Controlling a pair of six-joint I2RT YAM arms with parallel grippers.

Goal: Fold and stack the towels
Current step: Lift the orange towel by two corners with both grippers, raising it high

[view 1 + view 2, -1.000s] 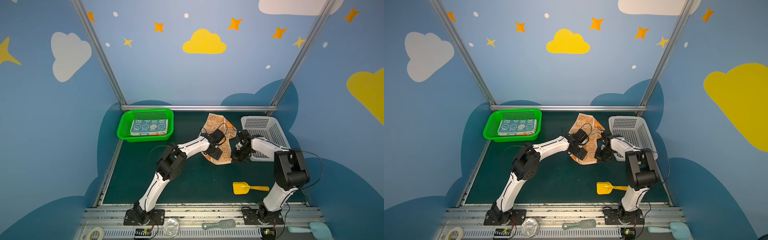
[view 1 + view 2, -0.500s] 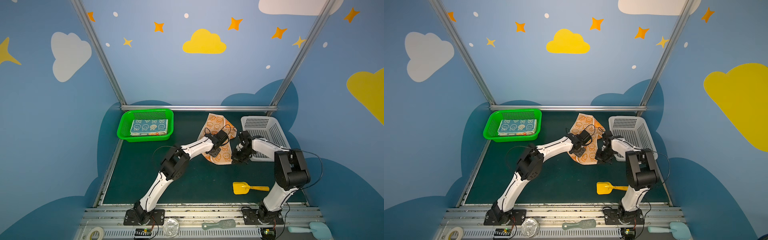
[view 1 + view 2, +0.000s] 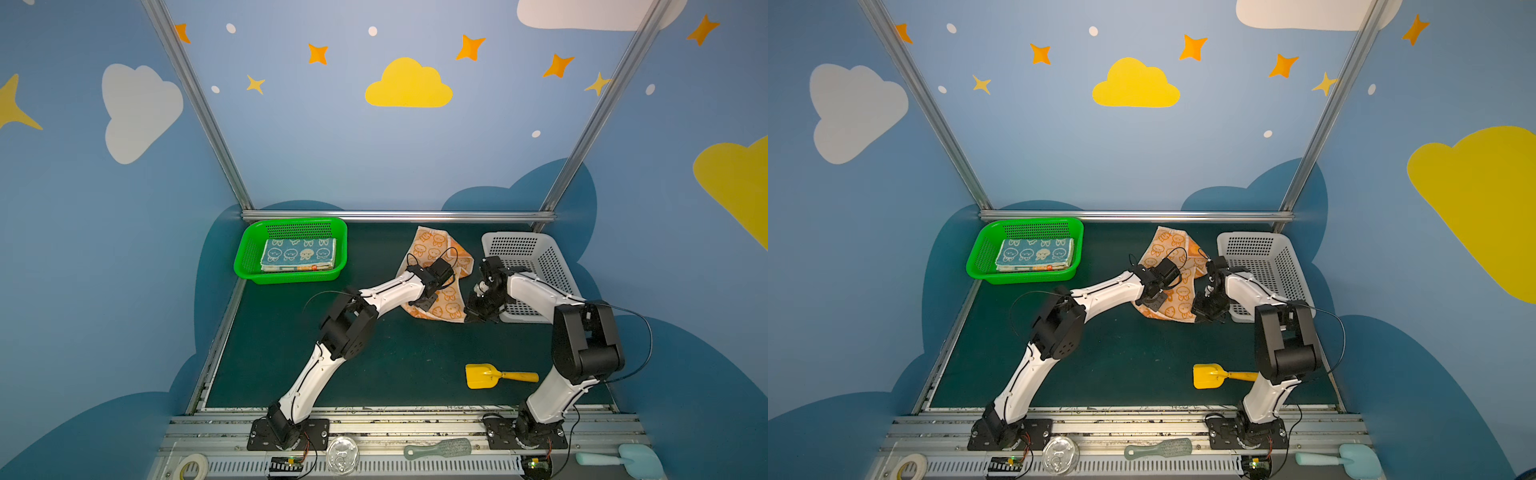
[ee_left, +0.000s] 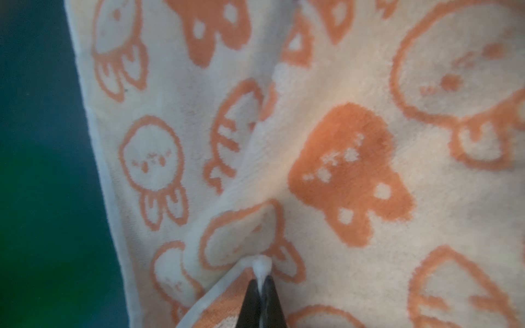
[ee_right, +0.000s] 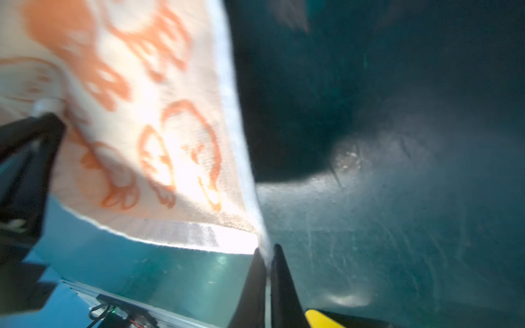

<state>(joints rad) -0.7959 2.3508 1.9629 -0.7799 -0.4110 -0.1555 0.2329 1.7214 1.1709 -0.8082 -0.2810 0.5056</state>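
Currently, at ten o'clock on the bench (image 3: 395, 353), folded towels (image 3: 297, 253) are lying stacked inside the green basket (image 3: 248, 253). Toward twelve o'clock, the orange towel (image 3: 432, 245) is lying crumpled. The left fingers (image 4: 252, 292) are clenching a fold of it. Just beside them, the right fingers (image 5: 279, 264) are pinching that towel's corner, holding it raised. At two o'clock the white basket (image 3: 536, 257) is standing.

My pincer (image 4: 261, 279) is clamped on a white hem fold of the towel (image 4: 312, 142), cream with orange rabbits; mat (image 4: 42, 170) alongside.
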